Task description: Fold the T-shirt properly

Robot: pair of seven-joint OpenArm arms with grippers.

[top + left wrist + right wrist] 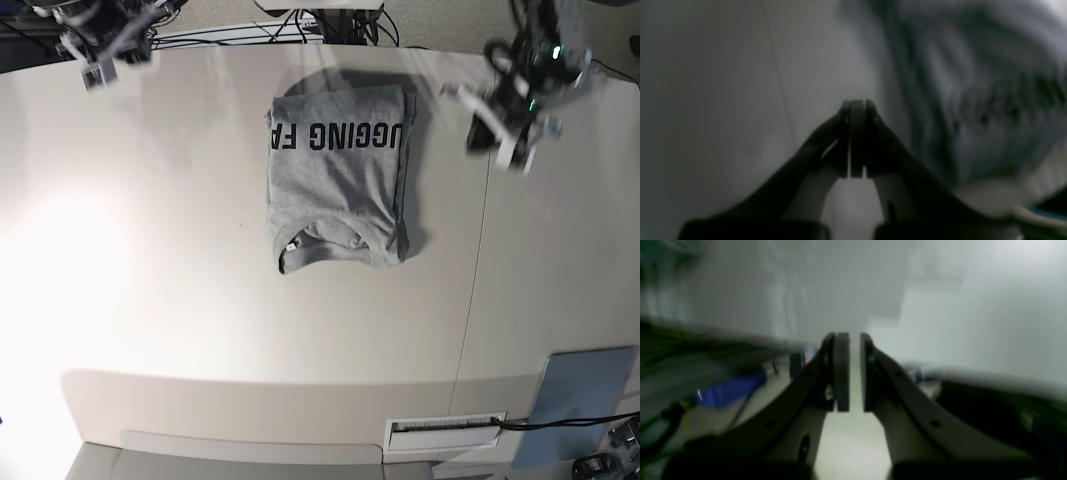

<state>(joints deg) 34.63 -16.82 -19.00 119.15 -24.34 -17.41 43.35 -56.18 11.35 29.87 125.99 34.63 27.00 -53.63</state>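
Note:
The heather-grey T-shirt lies folded into a narrow rectangle at the table's far middle. Black block lettering runs across its far end and the collar is at its near end. In the left wrist view it is a blurred grey mass to the right of the fingers. My left gripper hovers right of the shirt, apart from it. Its jaws are shut on nothing. My right gripper is at the far left corner, far from the shirt. Its pads stand a narrow gap apart and hold nothing.
A flat blue-grey pad lies at the near right corner. Cables run along the far edge. A seam crosses the white table. A slot panel sits at the front edge. The right wrist view shows blurred blue clutter.

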